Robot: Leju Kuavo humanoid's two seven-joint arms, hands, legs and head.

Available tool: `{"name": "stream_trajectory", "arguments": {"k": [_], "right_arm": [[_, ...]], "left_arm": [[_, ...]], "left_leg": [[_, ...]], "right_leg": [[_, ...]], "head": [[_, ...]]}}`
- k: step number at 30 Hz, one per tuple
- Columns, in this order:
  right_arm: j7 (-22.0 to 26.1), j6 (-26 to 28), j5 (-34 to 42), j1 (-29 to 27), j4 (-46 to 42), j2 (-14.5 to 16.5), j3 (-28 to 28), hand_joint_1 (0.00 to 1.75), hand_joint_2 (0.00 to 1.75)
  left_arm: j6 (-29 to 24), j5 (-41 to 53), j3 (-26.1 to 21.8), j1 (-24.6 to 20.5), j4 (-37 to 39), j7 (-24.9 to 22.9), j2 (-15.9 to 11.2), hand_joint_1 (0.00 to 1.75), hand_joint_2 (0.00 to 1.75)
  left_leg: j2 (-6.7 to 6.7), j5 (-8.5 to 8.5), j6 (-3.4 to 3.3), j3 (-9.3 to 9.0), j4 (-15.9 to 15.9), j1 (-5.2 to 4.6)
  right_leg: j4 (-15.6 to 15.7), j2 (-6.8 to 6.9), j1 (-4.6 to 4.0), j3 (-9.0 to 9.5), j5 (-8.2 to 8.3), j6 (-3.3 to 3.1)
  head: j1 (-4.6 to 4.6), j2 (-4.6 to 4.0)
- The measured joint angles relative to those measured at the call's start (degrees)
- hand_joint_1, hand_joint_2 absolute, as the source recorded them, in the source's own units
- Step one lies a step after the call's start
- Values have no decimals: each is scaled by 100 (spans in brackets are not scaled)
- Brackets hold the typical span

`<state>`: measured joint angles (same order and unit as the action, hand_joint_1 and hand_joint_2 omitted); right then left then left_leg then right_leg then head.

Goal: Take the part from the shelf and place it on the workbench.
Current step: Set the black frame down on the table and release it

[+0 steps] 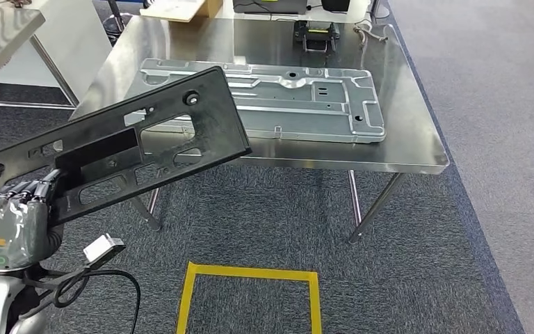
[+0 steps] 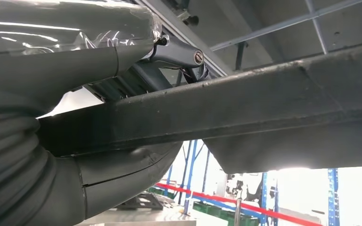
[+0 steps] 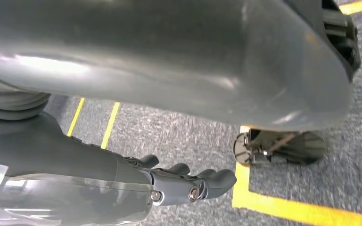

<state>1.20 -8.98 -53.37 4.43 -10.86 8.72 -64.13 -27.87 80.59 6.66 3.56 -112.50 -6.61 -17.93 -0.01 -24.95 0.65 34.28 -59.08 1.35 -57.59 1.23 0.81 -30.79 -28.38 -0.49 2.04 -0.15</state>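
My left hand (image 1: pixel 21 209), low at the left edge of the head view, is clamped on the near end of the black part (image 1: pixel 122 149); the left wrist view shows its thumb (image 2: pixel 118 169) under the part's edge and its fingers (image 2: pixel 174 52) hooked over the top. I judge the end grip leaves the long panel cantilevered, which is why it slants up toward the picture's centre, its far corner hanging over the front edge of the workbench (image 1: pixel 417 139). Holding it high should let it clear the table edge before I lower it.

My right hand (image 3: pixel 184 183) hangs beside me over the carpet and yellow floor tape (image 3: pixel 292 209), fingers loosely curled and parted, holding nothing.

In the upper middle of the head view a grey metal plate (image 1: pixel 306 104) already covers much of the benchtop, so I expect to set the part on or beside it.
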Motion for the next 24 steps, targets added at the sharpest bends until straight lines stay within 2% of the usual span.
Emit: {"name": "stream_trajectory", "arguments": {"k": [5, 9, 11, 20, 24], "right_arm": [[-3, -8, 23, 0, 0, 2, -9, 0, 0], [-4, -11, 32, 0, 0, 2, -27, 0, 0], [-4, -17, 32, 0, 0, 2, -42, 0, 0], [-7, -23, 37, -1, 0, 5, -81, 0, 0], [-8, -25, 37, 1, 0, 10, -90, 0, 0]], "left_arm": [[72, -2, -1, -7, 1, -8, 14, 175, 175], [132, -2, 0, -16, 6, -24, 22, 175, 175], [160, -2, 1, -22, 7, -32, 23, 175, 175], [305, -1, 18, -50, 45, -60, 19, 175, 175], [323, 9, 25, -64, 68, -75, 13, 175, 175]], "left_leg": [[0, -15, -62, -1, -1, -18], [1, -16, -74, 0, -4, -22], [1, -15, -76, -1, -5, -22], [4, -16, -79, -2, -15, -33], [5, -37, -117, 1, -17, -56]], "right_leg": [[57, 0, 12, 21, 25, 51], [79, 0, 21, 28, 37, 156], [82, 0, 23, 28, 40, 186], [83, 0, 23, 30, 45, 207], [97, 3, 54, 36, 46, 243]], "head": [[-1, 0], [-1, 0], [-1, 0], [1, 0], [2, 0]]}}
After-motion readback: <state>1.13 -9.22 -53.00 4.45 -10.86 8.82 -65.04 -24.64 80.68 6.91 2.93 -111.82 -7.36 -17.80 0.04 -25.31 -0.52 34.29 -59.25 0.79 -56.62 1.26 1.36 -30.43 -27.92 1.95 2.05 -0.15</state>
